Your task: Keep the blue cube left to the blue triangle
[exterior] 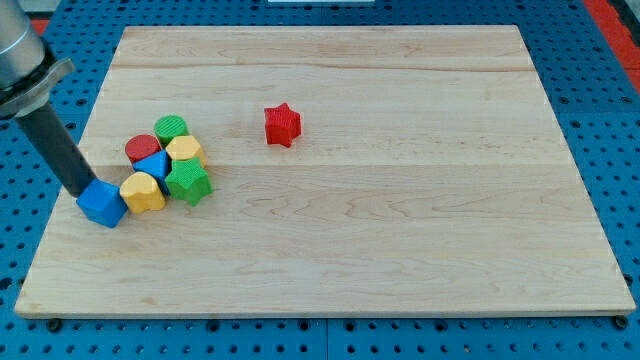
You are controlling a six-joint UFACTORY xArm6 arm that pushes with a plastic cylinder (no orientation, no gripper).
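Pale wooden surface (400, 230) with straight grain. Nearest, toward the view's left, the blue cube (102, 204) lies left of and below the blue triangle (153, 166), with my tip (81, 189) touching its upper-left edge. No claw is present: the arm ends in a smooth dark rod. Ribbed blocks cluster beyond: yellow block (141, 191), green star (187, 182), yellow hexagon (184, 150), red cylinder (142, 148), green cylinder (171, 127). Farther right, well apart, a red star (282, 124).
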